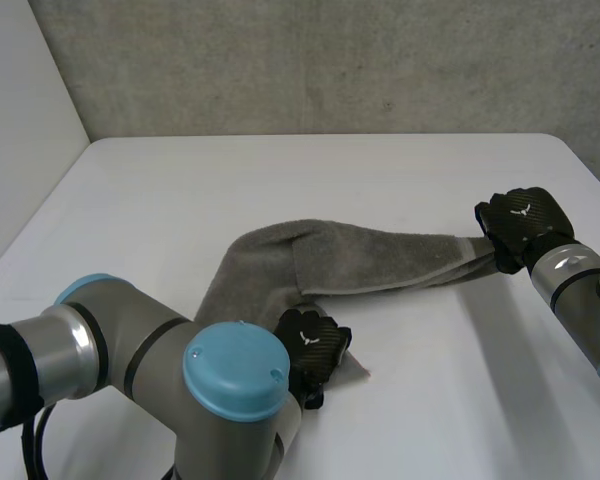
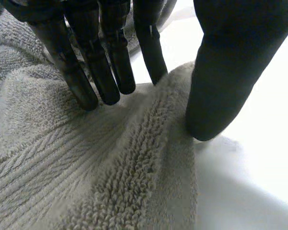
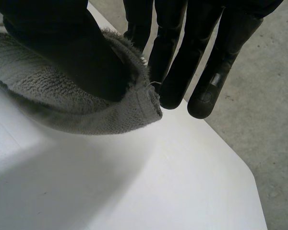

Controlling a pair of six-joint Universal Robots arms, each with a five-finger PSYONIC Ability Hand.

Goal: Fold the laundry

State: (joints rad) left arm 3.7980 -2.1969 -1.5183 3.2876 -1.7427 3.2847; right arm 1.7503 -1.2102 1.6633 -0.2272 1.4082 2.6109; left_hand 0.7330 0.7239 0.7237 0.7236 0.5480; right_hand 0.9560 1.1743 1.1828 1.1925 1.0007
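In the head view a grey towel (image 1: 370, 262) lies on the white worktop (image 1: 280, 180). It is long and thin. Its long way runs from the left hand (image 1: 315, 345), close to the robot, up and across to the right hand (image 1: 520, 222), with a bend in it. The left arm (image 1: 130, 360) hides some of the near end.

In the left wrist view the fingers (image 2: 105, 72) are straight, and their tips press down on the towel (image 2: 86, 167). The thumb (image 2: 225, 86) stands at its edge. The far part of the towel is cut off.

In the right wrist view the thumb (image 3: 81, 52) and fingers (image 3: 177, 62) pinch the towel's end (image 3: 86, 110), held a little above the worktop. The thumb hides much of it.
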